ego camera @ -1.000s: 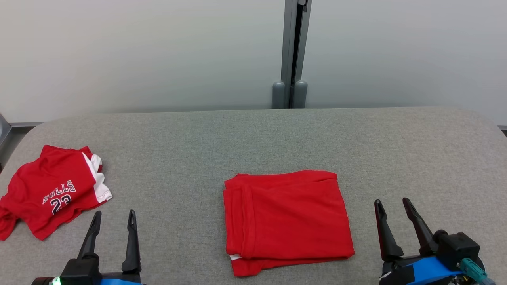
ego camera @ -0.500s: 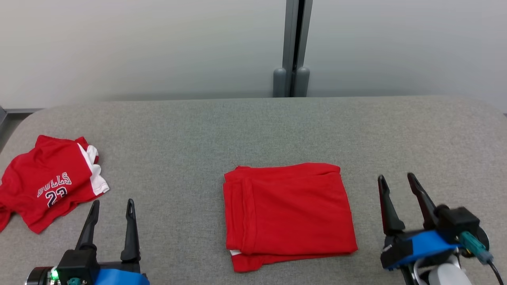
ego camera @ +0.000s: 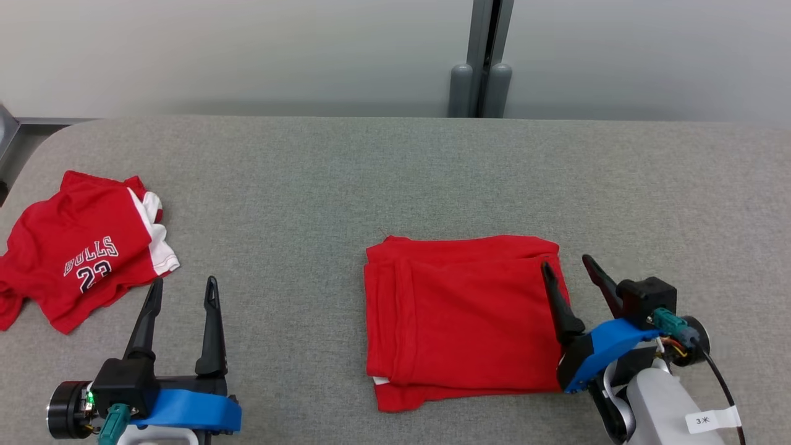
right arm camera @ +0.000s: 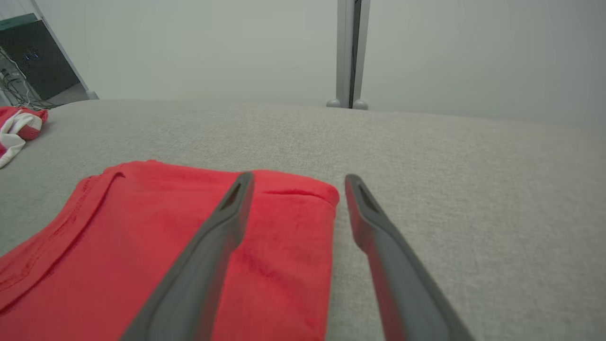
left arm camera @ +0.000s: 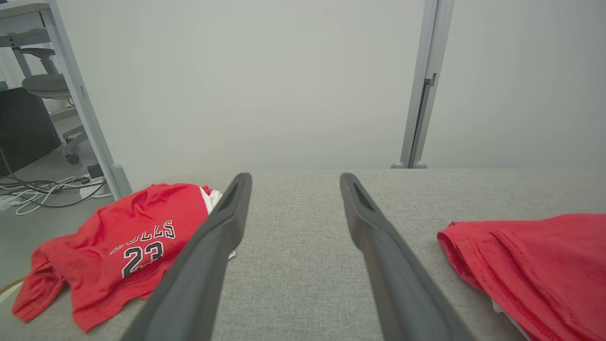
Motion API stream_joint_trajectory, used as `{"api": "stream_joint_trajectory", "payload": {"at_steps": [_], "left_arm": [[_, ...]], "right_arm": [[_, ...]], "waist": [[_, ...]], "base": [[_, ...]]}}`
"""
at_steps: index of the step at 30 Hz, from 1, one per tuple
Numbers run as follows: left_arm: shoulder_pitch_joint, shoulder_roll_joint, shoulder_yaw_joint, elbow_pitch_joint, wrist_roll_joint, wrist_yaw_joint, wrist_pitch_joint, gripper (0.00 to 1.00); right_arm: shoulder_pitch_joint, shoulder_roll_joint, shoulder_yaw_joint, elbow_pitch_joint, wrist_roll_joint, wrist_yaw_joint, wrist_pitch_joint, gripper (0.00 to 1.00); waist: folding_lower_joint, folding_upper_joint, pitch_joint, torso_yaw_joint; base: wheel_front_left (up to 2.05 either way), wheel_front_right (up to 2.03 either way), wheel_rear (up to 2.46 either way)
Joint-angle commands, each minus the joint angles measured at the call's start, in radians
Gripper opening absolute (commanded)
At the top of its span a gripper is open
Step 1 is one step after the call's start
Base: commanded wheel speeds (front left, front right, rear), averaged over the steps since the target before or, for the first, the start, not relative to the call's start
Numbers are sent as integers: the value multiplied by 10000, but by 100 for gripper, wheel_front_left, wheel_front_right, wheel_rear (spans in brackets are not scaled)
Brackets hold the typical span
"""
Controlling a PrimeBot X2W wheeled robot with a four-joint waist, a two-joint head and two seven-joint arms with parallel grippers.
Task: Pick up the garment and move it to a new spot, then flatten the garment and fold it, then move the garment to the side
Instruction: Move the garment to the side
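Observation:
The garment (ego camera: 457,315) is plain red and lies folded into a rectangle on the grey table (ego camera: 371,173), right of centre. My right gripper (ego camera: 565,261) is open at its right edge, with the left finger over the cloth and the right finger over bare table. In the right wrist view the fingers of the right gripper (right arm camera: 298,176) straddle the far right corner of the garment (right arm camera: 142,246). My left gripper (ego camera: 185,280) is open at the lower left with nothing between its fingers. The left wrist view has the left gripper (left arm camera: 294,176) over bare table and the garment (left arm camera: 535,255) to its right.
A crumpled red and white "BULLS 23" jersey (ego camera: 80,247) lies at the table's left edge, just beyond my left gripper; it is also the red jersey (left arm camera: 123,237) in the left wrist view. A grey post (ego camera: 482,62) stands against the pale wall behind the table.
My right gripper has moved left and forward from the bare table onto the garment's right edge. The head view has tilted down and shifted. The left gripper has kept its place.

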Motion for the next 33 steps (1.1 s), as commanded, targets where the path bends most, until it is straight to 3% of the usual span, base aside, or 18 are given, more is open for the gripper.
{"api": "stream_joint_trajectory", "payload": {"at_steps": [1,7,21,22,23,33], "left_arm": [[-207,-10,-5,14,-75,-42,-27,100],[-205,-38,121,-15,-114,-76,-27,100],[-408,-49,76,121,-123,-155,-27,100],[-428,-52,71,132,-137,-161,-27,100],[-443,-55,64,142,-138,-167,-27,100],[-577,-103,142,-41,-244,-203,-27,100]], "right_arm": [[-165,-25,-97,529,19,1,-95,100],[-148,-17,-71,1581,86,1,-234,100],[-459,3,1850,3042,2110,3,-334,100],[-512,11,1932,3088,2242,3,-332,42],[-565,13,1997,3141,2324,3,-330,0],[-1838,-81,1570,3011,1626,3,-352,0]], "waist": [[-2,-3,137,131],[-2,-3,289,48],[-2,-3,461,-122],[-2,-3,463,-109],[-2,-3,467,-97],[-2,-3,687,-14]], "base": [[0,0,0],[0,0,0],[0,0,0],[0,0,0],[0,0,0],[0,0,0]]}}
